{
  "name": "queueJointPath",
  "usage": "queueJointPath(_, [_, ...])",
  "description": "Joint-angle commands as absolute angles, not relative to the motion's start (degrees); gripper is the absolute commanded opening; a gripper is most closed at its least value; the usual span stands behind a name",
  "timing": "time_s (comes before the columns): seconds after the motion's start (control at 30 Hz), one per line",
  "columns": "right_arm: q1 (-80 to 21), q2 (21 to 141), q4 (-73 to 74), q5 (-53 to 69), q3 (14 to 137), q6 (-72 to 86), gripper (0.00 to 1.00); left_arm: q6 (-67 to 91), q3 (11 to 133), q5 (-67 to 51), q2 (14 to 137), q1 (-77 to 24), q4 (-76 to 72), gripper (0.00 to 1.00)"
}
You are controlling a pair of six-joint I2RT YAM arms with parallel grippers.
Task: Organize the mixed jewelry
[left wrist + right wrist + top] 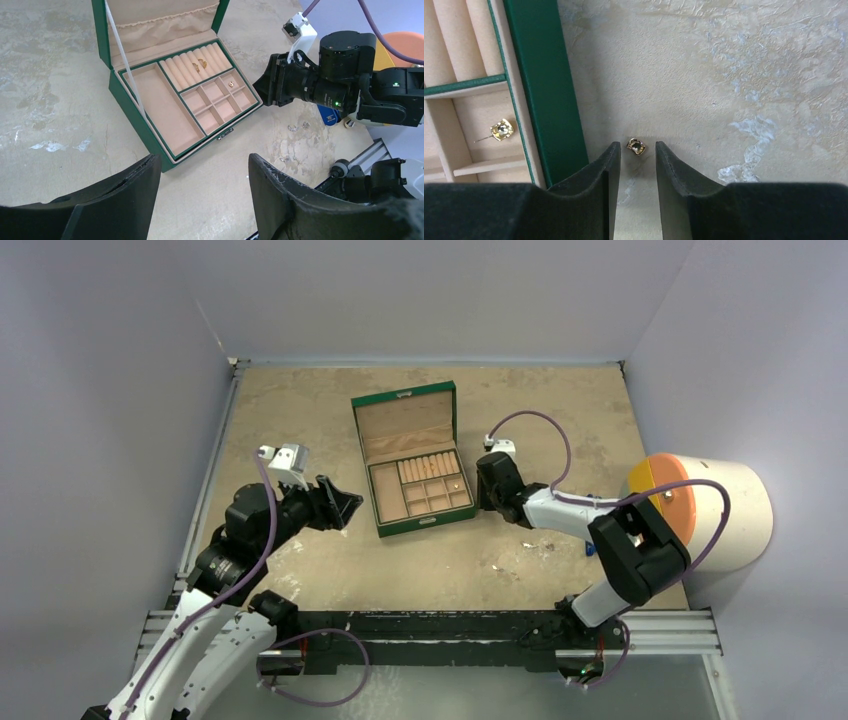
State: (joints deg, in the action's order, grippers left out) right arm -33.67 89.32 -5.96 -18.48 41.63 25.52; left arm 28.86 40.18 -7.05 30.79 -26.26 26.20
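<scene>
The open green jewelry box (pixel 412 460) stands mid-table, with beige rolls and small compartments. In the left wrist view two gold rings sit in the rolls and a gold stud (pixel 231 84) lies in a compartment. The stud also shows in the right wrist view (pixel 500 130). My right gripper (pixel 637 150) is low at the box's right wall (pixel 544 90). Its jaws are narrowly open around a small gold piece (pixel 636 146) on the table, not touching it. My left gripper (pixel 205 170) is open and empty, left of and in front of the box (pixel 140 130). Tiny silvery pieces (pixel 293 128) lie loose on the table.
A blue clip-like tool (pixel 330 116) lies behind the right arm near the loose pieces. A large white cylinder with an orange face (pixel 700 510) stands at the right edge. Grey walls enclose the table. A metal rail (pixel 450 630) runs along the near edge.
</scene>
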Motion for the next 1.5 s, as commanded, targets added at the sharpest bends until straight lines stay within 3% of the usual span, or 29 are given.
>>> queueJointPath(0.0, [-33.4, 89.6, -8.6, -16.8, 44.4, 25.4, 0.35, 27.9, 41.2, -7.5, 30.8, -25.8, 23.4, 0.64])
queueJointPath(0.47, [-33.3, 92.5, -9.3, -17.0, 44.9, 25.3, 0.31, 27.9, 41.2, -7.6, 31.2, -25.8, 23.4, 0.64])
queueJointPath(0.67, [-33.3, 92.8, -9.2, -17.0, 44.7, 25.2, 0.23, 27.9, 41.2, -7.7, 31.4, -25.6, 23.3, 0.64])
queueJointPath(1.03, [-33.3, 91.4, -8.4, -17.0, 44.9, 25.2, 0.00, 27.9, 41.2, -8.0, 31.4, -25.4, 23.3, 0.64])
queueJointPath(1.47, [-33.4, 81.1, -5.8, -16.1, 44.5, 24.5, 0.00, 27.9, 41.1, -8.1, 30.9, -25.4, 23.2, 0.64])
